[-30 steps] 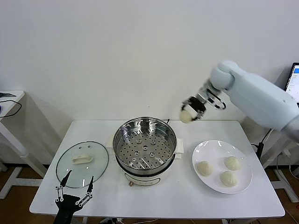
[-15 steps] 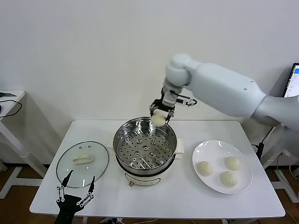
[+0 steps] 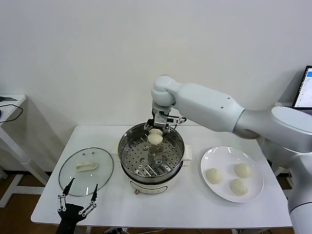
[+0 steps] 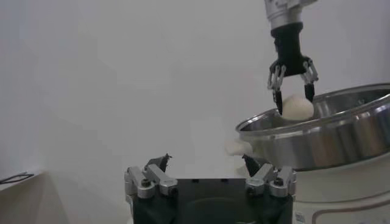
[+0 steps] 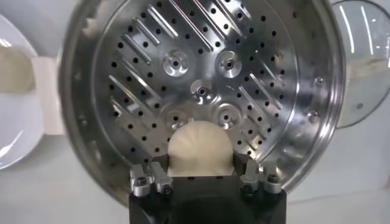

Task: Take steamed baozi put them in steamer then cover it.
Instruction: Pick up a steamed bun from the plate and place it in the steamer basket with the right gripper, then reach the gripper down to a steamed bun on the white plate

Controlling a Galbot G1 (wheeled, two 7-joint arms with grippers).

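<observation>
Now right gripper (image 3: 155, 130) with baozi (image 3: 155, 137) over steamer (image 3: 151, 168).

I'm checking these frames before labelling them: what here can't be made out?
- Head view: the left tool shows its fingers and body; the picture's bottom edge cuts off the arm behind it.
- Head view: the right arm hides part of the steamer's far rim.
- Right wrist view: the right tool covers the underside of the held baozi; the plate runs off the picture's edge.
- Left wrist view: the steamer wall hides its tray.
</observation>
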